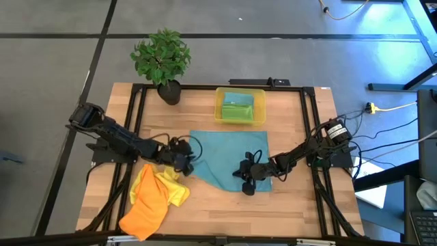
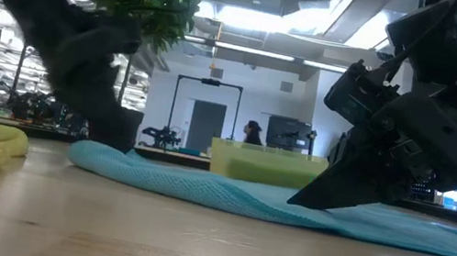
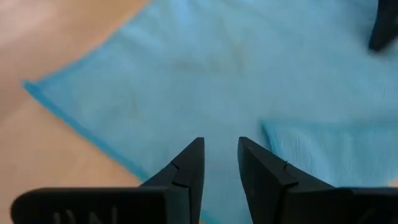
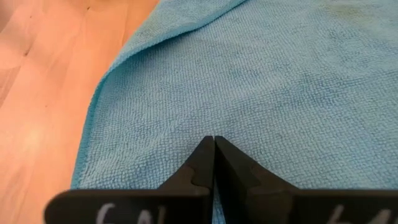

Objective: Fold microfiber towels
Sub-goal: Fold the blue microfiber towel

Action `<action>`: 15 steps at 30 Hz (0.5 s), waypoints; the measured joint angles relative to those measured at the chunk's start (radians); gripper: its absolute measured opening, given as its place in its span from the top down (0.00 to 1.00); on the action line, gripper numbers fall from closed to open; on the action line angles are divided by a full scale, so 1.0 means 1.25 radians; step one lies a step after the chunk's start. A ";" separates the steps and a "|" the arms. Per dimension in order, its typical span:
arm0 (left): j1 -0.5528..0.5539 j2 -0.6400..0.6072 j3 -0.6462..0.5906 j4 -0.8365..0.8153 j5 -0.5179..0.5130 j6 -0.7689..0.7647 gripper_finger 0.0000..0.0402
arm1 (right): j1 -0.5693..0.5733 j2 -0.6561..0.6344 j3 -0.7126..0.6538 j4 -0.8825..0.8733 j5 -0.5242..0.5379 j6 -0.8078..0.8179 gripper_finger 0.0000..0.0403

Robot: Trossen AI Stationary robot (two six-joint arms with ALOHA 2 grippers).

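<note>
A teal-blue microfiber towel (image 1: 229, 158) lies spread on the middle of the wooden table. A flap (image 3: 323, 152) at its near left is turned over onto it. My left gripper (image 3: 220, 142) is open over the towel's left part (image 1: 186, 166), with only cloth showing through the gap. My right gripper (image 4: 213, 142) is shut, its tips down on the towel near its near edge (image 1: 247, 186). A yellow towel (image 1: 164, 186) and an orange towel (image 1: 145, 210) lie crumpled at the near left. A green towel (image 1: 237, 108) lies in the yellow bin. My right gripper presses its shut fingertips (image 2: 298, 199) down on the teal towel's top (image 4: 213, 124), close to the near edge. The fingers slant down from the table's right side. The towel lies flat on the table under them.
The translucent yellow bin (image 1: 260, 109) stands at the far middle. A potted plant (image 1: 164, 65) is at the far left corner. Bare wood shows along the near edge (image 1: 273, 219). In the low view, a person stands in the room beyond the table.
</note>
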 joint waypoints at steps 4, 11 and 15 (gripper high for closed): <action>-0.059 0.029 0.001 0.000 -0.036 -0.036 0.78 | 0.000 0.000 0.000 0.000 0.000 0.001 0.96; -0.086 0.079 0.000 -0.003 -0.030 -0.082 0.78 | 0.000 0.001 0.000 0.001 0.001 0.003 0.96; -0.088 0.086 -0.001 0.031 0.008 -0.070 0.78 | 0.000 0.001 0.000 0.000 0.001 0.003 0.96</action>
